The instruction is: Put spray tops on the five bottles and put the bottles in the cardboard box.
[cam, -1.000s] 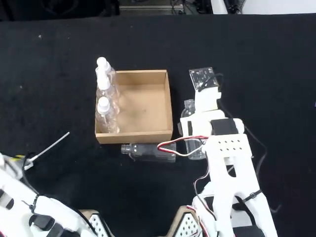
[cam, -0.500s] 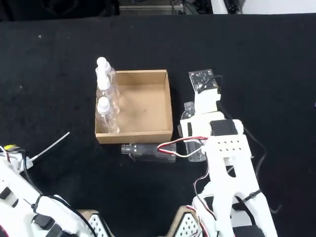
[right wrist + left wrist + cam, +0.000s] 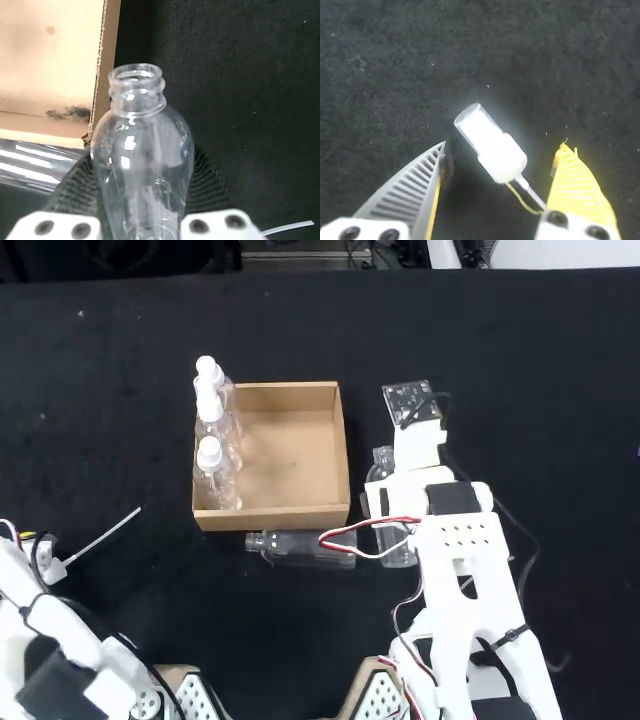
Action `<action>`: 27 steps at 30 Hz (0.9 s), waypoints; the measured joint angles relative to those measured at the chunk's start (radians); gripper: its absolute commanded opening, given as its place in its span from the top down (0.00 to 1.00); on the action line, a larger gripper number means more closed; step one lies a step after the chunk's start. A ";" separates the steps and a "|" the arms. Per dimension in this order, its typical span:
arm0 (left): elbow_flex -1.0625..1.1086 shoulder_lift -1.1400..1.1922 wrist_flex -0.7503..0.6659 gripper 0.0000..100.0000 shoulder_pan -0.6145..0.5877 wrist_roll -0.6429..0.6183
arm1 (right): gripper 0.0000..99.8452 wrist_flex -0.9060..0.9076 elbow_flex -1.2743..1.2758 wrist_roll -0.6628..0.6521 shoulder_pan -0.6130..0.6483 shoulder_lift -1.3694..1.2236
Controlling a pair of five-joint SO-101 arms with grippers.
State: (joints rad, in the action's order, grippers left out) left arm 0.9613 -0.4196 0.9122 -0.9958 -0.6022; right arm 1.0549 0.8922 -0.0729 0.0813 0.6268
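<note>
Left jaws open — spray top (image 3: 492, 150) between them, right jaws clamped on uncapped bottle (image 3: 142, 150), beside cardboard box (image 3: 290, 455)

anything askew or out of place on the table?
One bottle without a spray top lies on its side on the table, just outside the cardboard box. The three topped bottles stand upright inside it.

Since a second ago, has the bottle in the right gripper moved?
No. The bottle keeps the same spot beside the cardboard box's right wall.
</note>
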 measured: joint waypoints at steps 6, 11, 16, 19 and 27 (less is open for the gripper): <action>-0.025 0.083 -0.003 0.69 -0.005 -0.015 | 0.99 0.000 0.000 0.000 0.000 0.000; -0.025 0.103 -0.003 0.82 -0.005 -0.017 | 0.99 0.000 0.000 0.000 0.000 0.000; -0.026 0.103 -0.005 0.88 -0.003 -0.017 | 0.99 0.000 0.000 0.000 0.000 0.000; -0.026 0.103 -0.011 0.88 -0.002 -0.017 | 0.99 0.000 0.000 0.000 0.000 0.000; -0.091 0.110 -0.003 0.88 -0.002 0.265 | 0.99 0.000 0.000 0.000 0.000 0.000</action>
State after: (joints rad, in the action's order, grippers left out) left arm 0.8707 -0.3092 0.9091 -0.9973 -0.3368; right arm 1.0549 0.8922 -0.0729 0.0813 0.6268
